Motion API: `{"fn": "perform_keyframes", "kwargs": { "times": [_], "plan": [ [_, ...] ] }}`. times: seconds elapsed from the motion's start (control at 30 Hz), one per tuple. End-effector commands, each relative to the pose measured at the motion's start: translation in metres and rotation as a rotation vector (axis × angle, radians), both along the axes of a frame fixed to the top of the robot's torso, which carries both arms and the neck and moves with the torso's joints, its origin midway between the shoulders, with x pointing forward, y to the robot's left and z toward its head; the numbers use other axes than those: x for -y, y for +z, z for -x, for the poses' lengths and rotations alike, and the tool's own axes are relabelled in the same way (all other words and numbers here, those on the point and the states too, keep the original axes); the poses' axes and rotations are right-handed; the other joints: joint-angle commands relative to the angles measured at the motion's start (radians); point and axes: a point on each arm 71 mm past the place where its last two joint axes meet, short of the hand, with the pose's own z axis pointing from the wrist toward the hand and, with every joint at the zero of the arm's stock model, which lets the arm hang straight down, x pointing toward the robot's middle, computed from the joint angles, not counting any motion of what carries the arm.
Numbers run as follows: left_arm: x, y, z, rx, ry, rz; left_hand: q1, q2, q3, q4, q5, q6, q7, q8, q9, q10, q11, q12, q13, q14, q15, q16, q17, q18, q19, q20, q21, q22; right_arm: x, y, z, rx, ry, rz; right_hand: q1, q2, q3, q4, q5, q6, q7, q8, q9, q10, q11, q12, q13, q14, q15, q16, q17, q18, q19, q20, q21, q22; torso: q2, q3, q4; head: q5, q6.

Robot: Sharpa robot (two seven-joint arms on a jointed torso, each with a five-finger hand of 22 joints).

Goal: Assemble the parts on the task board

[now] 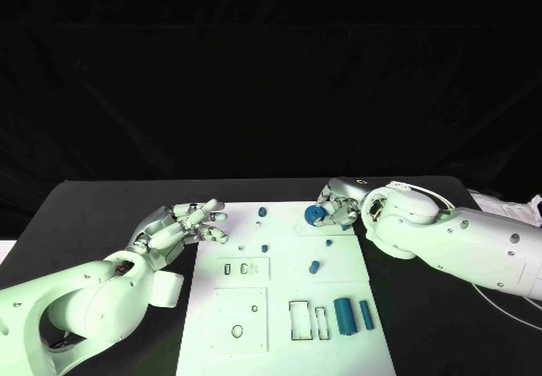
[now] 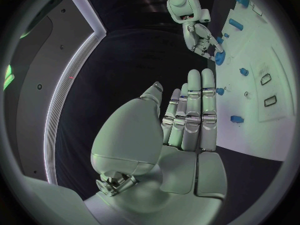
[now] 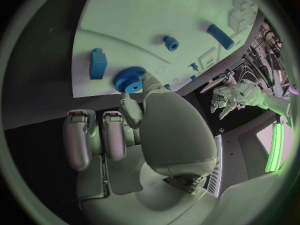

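The white task board [image 1: 283, 290] lies in the middle of the black table. My right hand [image 1: 339, 210] is over the board's far right corner and pinches a blue gear [image 1: 315, 212] between thumb and a finger; the gear [image 3: 129, 80] sits low against the board with the thumb tip at its rim. My left hand [image 1: 186, 223] hovers at the board's far left edge, fingers apart and holding nothing; its fingers [image 2: 190, 110] are stretched out straight. Two blue cylinders [image 1: 352, 316] lie near the board's right front. Small blue pieces [image 1: 314, 267] dot the board's middle.
A blue peg [image 1: 261, 210] stands near the board's far edge between my hands. Rectangular slots [image 1: 299, 319] and an oval hole [image 1: 237, 330] are cut in the near half. A blue block [image 3: 97, 63] lies close to the gear. Black table flanks the board.
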Motion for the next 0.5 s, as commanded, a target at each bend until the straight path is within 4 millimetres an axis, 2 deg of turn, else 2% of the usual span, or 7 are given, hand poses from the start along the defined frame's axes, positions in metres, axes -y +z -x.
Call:
{"fn": "perform_keyframes", "kwargs": {
  "times": [0.03,0.4,0.5],
  "plan": [
    [0.0027,0.0013,0.0005,0.004,-0.022,0.013,0.005,-0.002,0.002,-0.007,-0.005,0.000,0.003,-0.006,-0.001,-0.006,0.004,-0.003,0.001,0.001,0.001,0.002,0.001,0.008,0.002,0.003,0.006,0.001,-0.0010,-0.0034,-0.0004,-0.012,0.003,0.022,0.001,0.014,-0.002,-0.005,0.004,0.007,-0.001,0.004,0.000,0.007,0.000,0.007,0.007,0.080,0.002,0.005,0.135,-0.011,0.016,-0.001,0.005,0.111,0.001,0.0001,-0.0005,0.000,0.000],
    [0.0028,0.0010,0.0003,0.002,-0.024,0.013,0.005,-0.002,0.002,-0.007,-0.005,0.000,0.003,-0.006,-0.001,-0.006,0.004,-0.003,0.001,0.001,0.001,0.002,0.001,0.008,0.002,0.003,0.006,0.001,-0.0065,-0.0034,-0.0014,0.032,0.013,0.060,0.023,0.036,0.007,-0.019,0.006,0.039,-0.005,0.018,0.004,0.031,-0.005,0.070,0.071,0.082,-0.001,0.012,0.150,-0.015,0.025,-0.003,0.013,0.127,0.000,0.0007,0.0005,0.000,-0.001],
    [0.0029,0.0010,0.0003,0.001,-0.025,0.013,0.005,-0.002,0.002,-0.007,-0.005,0.000,0.003,-0.006,-0.001,-0.006,0.004,-0.003,0.001,0.001,0.001,0.002,0.001,0.008,0.002,0.003,0.006,0.001,-0.0079,-0.0038,-0.0007,0.059,0.021,0.101,0.050,0.048,0.025,-0.036,-0.029,0.078,-0.016,0.037,0.013,0.044,-0.014,0.102,0.101,0.083,-0.008,0.016,0.158,-0.017,0.031,-0.007,0.018,0.139,0.001,0.0007,0.0005,0.000,-0.003]
  ]
}}
